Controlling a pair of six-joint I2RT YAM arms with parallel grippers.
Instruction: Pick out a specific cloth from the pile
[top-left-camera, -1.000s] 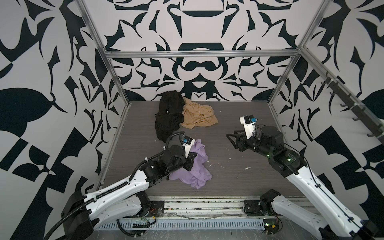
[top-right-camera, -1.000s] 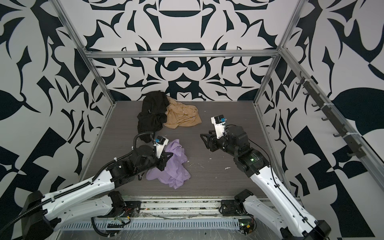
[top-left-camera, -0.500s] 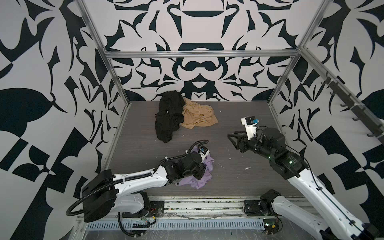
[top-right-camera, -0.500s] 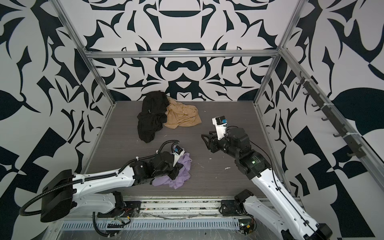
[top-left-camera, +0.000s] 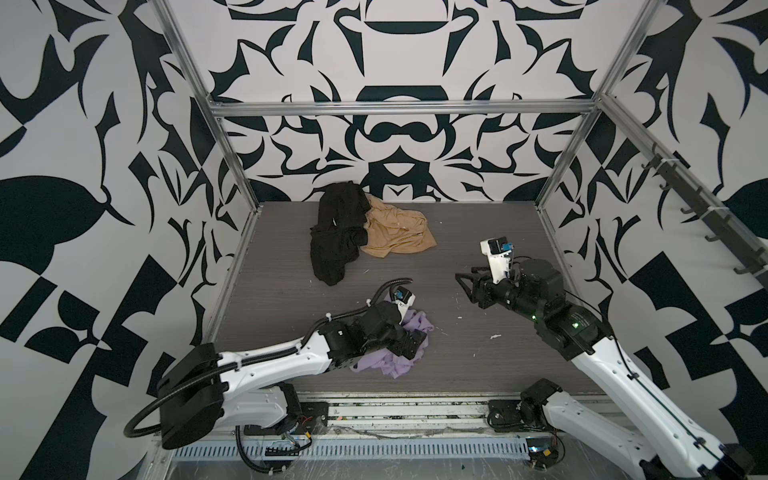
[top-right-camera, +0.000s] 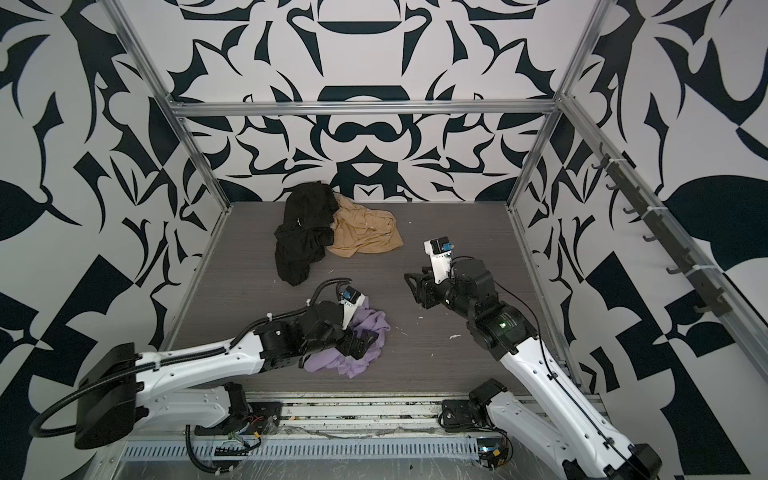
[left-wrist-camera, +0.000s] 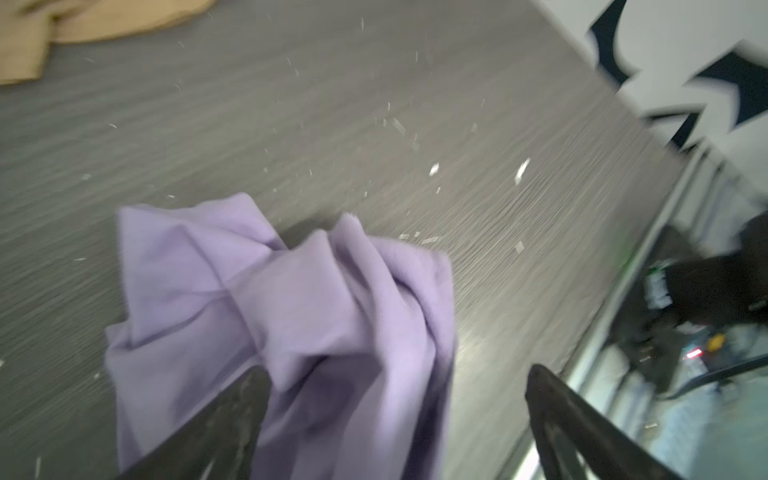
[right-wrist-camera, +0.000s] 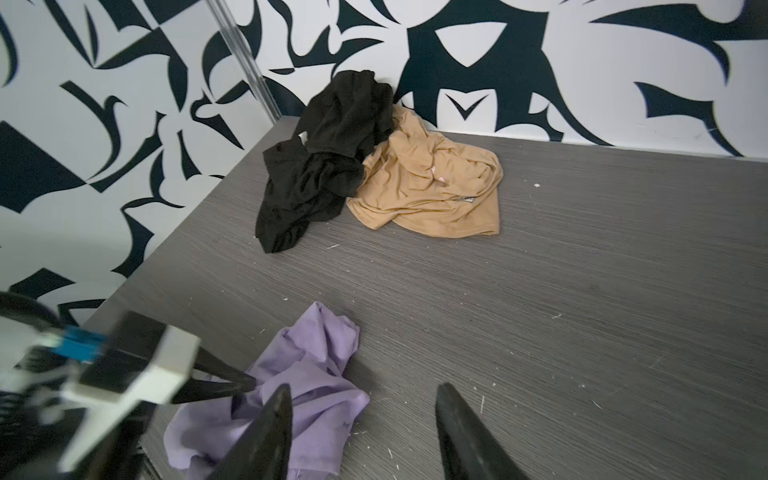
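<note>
The left hand hides the lavender cloth's middle in both top views.

Crumpled lavender cloth beneath left claw

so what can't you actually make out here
cloth: partly hidden under the left arm in both top views
left gripper: left wrist view is motion-blurred, so contact with the cloth is unclear
tan garment: cut off by that view's edge
black garment: covers part of the tan one, right wrist view
</note>
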